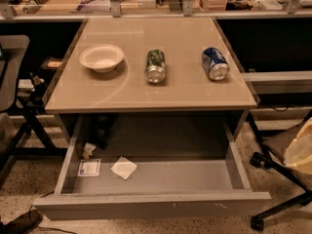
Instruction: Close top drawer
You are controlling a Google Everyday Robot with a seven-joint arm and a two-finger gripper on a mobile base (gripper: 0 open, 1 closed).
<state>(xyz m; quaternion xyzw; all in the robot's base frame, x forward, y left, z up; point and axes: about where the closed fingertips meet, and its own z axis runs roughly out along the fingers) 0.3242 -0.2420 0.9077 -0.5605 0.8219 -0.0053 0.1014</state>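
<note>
The top drawer is pulled far out from under the beige table. Its flat grey front panel faces me and has small white scuff marks. Inside lie a white card, a folded white paper and a small object at the back left. My gripper shows as a cream shape at the right edge, right of the drawer's right wall and apart from it.
On the table top sit a white bowl, a green can and a blue can, both on their sides. A black chair base stands right of the drawer. A grey table is at the left.
</note>
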